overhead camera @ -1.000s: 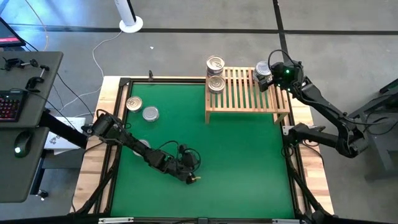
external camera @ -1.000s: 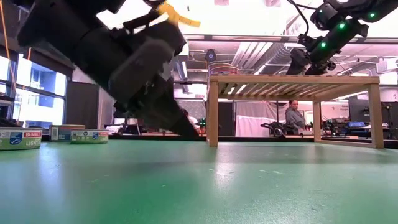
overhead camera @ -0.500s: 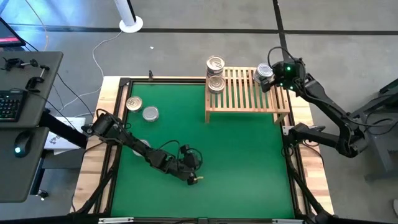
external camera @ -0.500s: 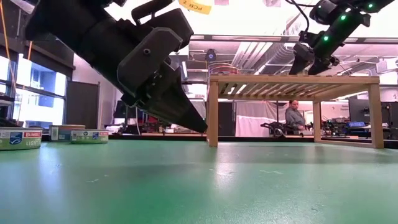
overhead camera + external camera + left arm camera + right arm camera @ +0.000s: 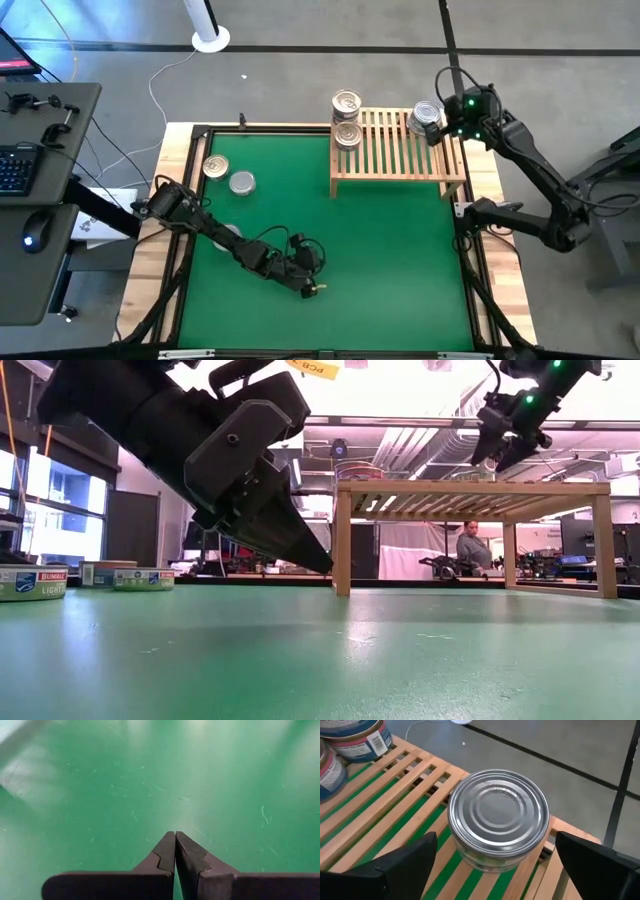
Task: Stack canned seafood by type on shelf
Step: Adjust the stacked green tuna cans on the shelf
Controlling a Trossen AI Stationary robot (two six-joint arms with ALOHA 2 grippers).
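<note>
The shelf (image 5: pixel 395 148) stands at the far right of the green mat. On its far right corner rests a plain silver tin (image 5: pixel 498 817), upright on the slats. My right gripper (image 5: pixel 443 122) hangs open above and just to the right of it, one finger (image 5: pixel 405 862) on each side, touching nothing. More tins (image 5: pixel 346 102) (image 5: pixel 347 133) stand on the shelf's left end. Two tins (image 5: pixel 215 166) (image 5: pixel 241 182) lie on the mat at the far left. My left gripper (image 5: pixel 312 288) is shut low over the mat's middle, holding nothing (image 5: pixel 175 847).
The mat lies inside a pale wooden table frame (image 5: pixel 170 250). In the low view the shelf's legs (image 5: pixel 343 540) stand right of my left arm. A person (image 5: pixel 472 548) shows in the room beyond. A desk with a keyboard (image 5: pixel 20 165) sits left of the table.
My right gripper has risen from the silver tin at the shelf's far right corner and drawn back a little toward the table's right edge, still open. The tin has stayed on the slats.
</note>
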